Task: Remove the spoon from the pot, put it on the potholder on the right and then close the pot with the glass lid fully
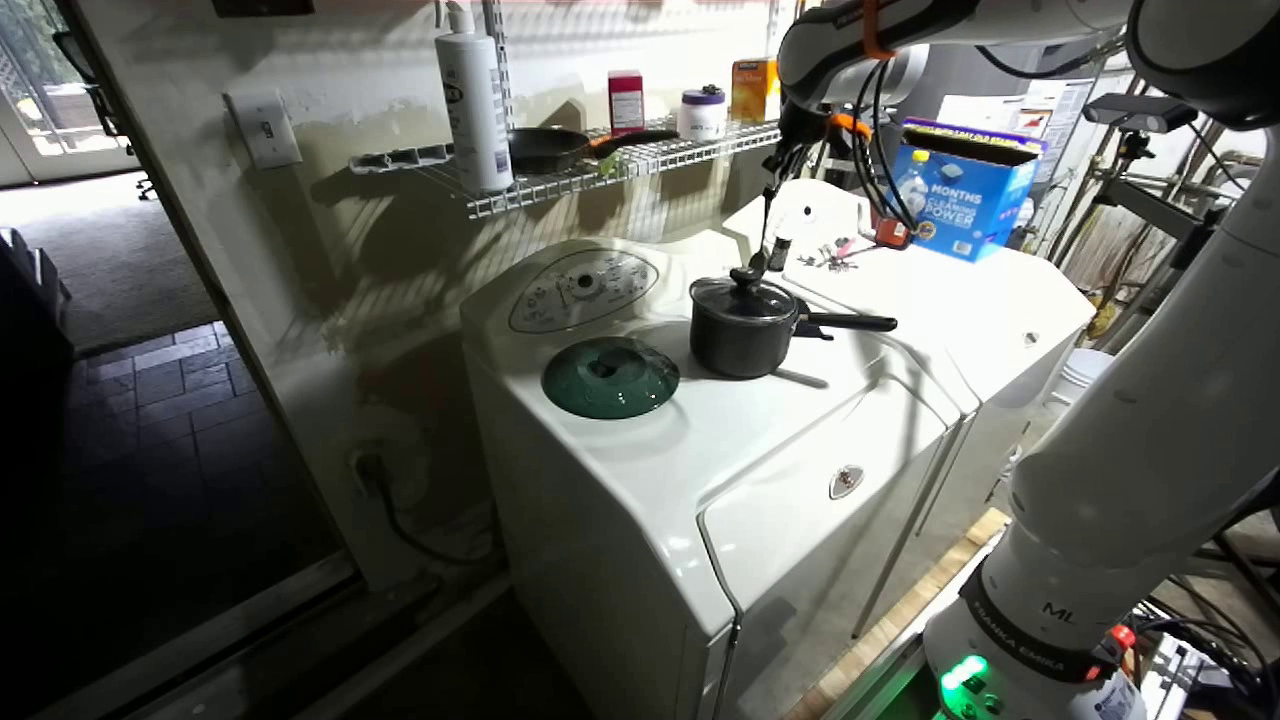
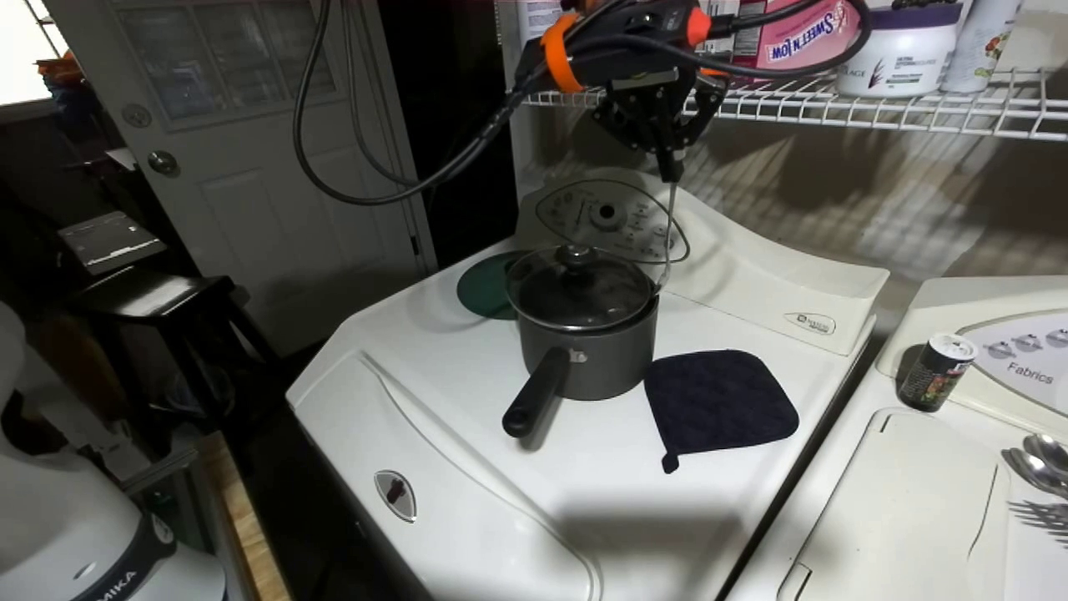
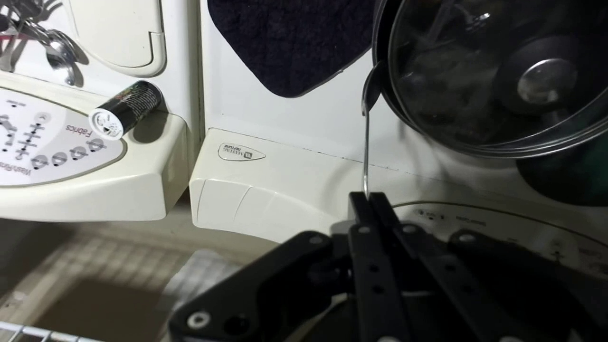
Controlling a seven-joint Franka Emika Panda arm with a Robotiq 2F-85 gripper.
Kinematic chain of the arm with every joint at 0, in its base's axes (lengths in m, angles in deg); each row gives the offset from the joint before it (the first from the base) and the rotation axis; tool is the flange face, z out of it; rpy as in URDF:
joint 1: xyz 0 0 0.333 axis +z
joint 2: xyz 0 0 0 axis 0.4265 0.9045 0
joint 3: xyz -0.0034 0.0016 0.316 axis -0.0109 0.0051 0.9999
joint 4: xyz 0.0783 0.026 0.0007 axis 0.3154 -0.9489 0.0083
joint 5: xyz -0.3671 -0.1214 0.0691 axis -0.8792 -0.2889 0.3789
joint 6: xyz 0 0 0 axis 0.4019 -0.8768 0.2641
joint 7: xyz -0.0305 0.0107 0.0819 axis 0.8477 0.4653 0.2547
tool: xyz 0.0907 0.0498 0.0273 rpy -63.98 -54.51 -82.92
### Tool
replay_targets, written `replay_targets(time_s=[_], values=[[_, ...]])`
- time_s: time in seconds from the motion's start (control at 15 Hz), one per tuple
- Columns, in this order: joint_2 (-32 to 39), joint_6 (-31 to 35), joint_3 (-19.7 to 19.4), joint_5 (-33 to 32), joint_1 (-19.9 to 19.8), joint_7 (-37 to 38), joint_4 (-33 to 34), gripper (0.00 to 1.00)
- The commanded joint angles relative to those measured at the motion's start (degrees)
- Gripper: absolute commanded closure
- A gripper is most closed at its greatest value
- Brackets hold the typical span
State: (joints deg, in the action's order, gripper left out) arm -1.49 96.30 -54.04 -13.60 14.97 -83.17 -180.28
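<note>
Pincer point(image 3: 366, 194) grips the spoon point(image 3: 372, 91) near the pot point(image 2: 602, 369), the glass lid point(image 2: 576, 299) off-centre on top.

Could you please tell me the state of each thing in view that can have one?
Pot: upright, not fully closed
Glass lid: on the pot, off-centre, not fully seated
Spoon: gripped, bowl end down at the pot's rim, in or out unclear
Gripper: shut on the spoon
Potholder: lying flat beside the pot
Green disc: lying flat
Black can: upright
Blue box: upright, top open
</note>
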Motion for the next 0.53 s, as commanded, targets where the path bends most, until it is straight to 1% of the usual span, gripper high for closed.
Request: replay_targets(time_s=[0.0, 0.47], values=[[-1.06, 0.12, -0.67, 0.19, -0.14, 2.46, 0.48, 0.99], [-1.82, -1.16, -2.69, 3.33, -0.70, 8.63, 1.01, 0.99]])
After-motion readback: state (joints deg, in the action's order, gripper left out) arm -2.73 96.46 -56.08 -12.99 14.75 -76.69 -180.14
